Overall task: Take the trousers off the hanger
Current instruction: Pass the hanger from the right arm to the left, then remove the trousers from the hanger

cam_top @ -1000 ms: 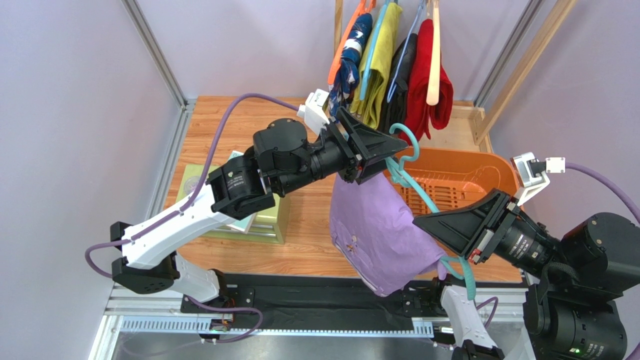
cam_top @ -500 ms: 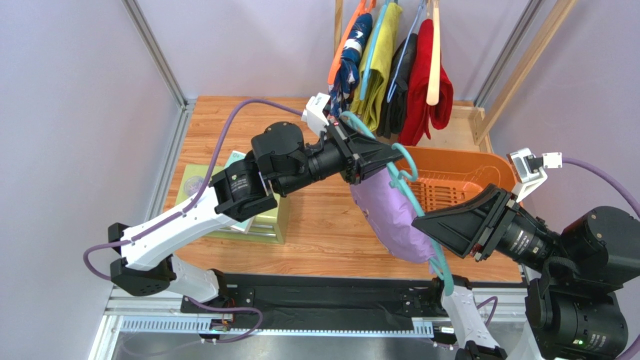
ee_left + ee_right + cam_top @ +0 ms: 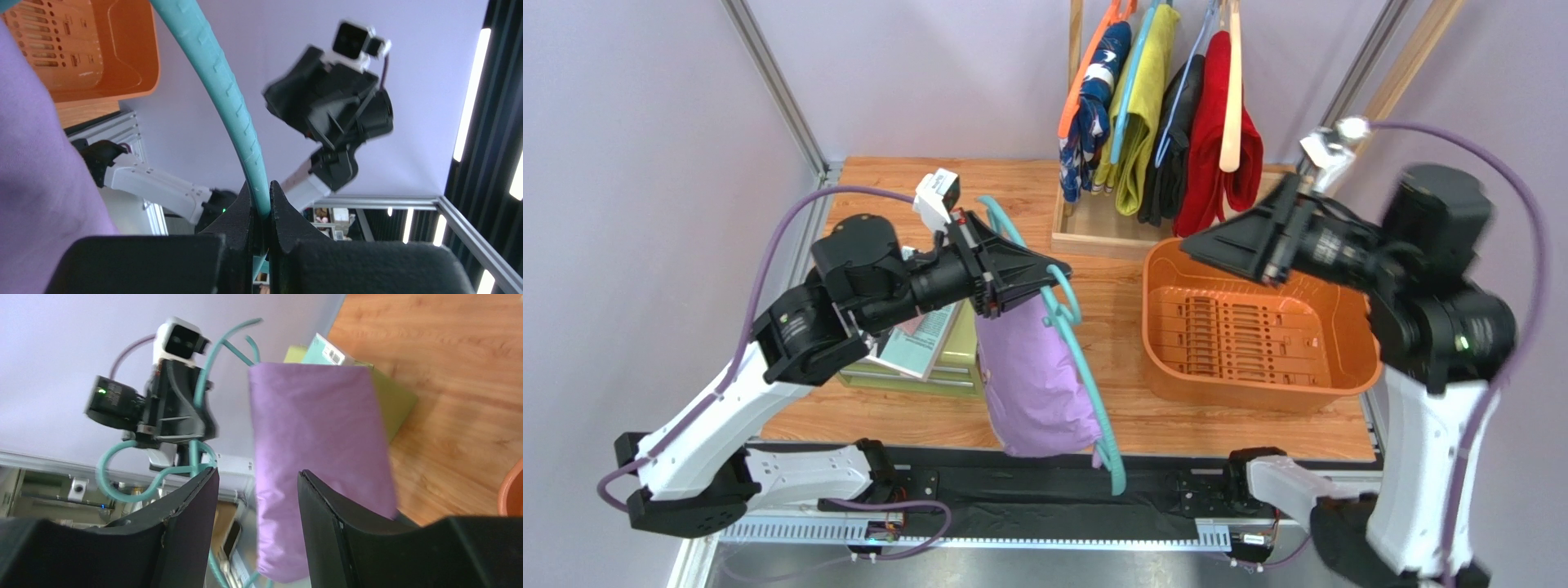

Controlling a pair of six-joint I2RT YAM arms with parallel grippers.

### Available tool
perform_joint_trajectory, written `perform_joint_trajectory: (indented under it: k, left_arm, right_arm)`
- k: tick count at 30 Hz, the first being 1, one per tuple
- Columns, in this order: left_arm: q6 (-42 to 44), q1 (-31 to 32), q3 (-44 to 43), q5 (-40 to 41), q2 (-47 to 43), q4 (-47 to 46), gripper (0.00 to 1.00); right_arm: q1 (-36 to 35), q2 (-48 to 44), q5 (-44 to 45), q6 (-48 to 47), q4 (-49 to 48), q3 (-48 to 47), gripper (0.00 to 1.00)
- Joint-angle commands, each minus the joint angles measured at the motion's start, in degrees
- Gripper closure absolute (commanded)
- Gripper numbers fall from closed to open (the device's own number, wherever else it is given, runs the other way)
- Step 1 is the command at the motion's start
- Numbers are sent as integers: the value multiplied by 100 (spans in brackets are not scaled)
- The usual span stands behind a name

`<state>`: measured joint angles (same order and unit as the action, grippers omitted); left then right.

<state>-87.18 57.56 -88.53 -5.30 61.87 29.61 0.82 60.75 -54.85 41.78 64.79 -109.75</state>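
Clamping down tight, the left gripper (image 3: 261, 211) has its jaws shut on the teal hanger (image 3: 227, 104), and the left wrist view shows the bar squeezed between the black fingers (image 3: 236, 220). The lilac trousers (image 3: 1036, 380) hang from that hanger, folded, at the near edge of the table (image 3: 1112, 294), left of the orange basket (image 3: 1247, 390). In the left wrist view they are only a blurred lilac mass at the left edge, cut off by the frame. From above, the gripper hides the spot where cloth meets hanger, so how it is looped is anyone's call.

Over to the right gripper (image 3: 1195, 245): its jaws stand apart with nothing between them, up in the air above the basket's far rim. Its own camera looks through the gap at the lilac trousers, well apart from it.

On the far side is the rack (image 3: 1100, 233), with the navy pair (image 3: 1093, 110), yellow-green pair (image 3: 1143, 98), black pair (image 3: 1173, 135) and red pair (image 3: 1222, 165) side by side. Their tops are cut off by the frame. Under the left arm sits a green stack (image 3: 940, 361), partly covered.
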Motion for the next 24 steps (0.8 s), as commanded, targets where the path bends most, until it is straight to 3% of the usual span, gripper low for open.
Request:
perform_joint_trajectory:
  k: [1,3,6,13,20,24]
  left_arm:
    - [69,-96,-305,-463,-289,-376,100]
    - [25,-148,-366,-542,-324,-377,100]
    - [60,-210,-568,-674,-368,-306,100]
    - [-571,-500,-332,-1499,-596,-1148,100]
    - [-1212,-1088,-515,-1983,-623,-1449,100]
    - [-1504,-1168,-700,-2142,-562,-1545,100]
  right_arm:
    - [-2169,963,2357,-609,7,-631,45]
    - [-2812,1245,2802,-645,-46,-915,44]
    - [-3008,1185,2972,-854,-309,-768,42]
    - [-4071,-378,3173,-2568,-1398,1516,32]
    - [-5537,-1494,4025,-3035,-1706,3221,26]
    - [-6093,-2093,4105,-3255,-2304,3889,16]
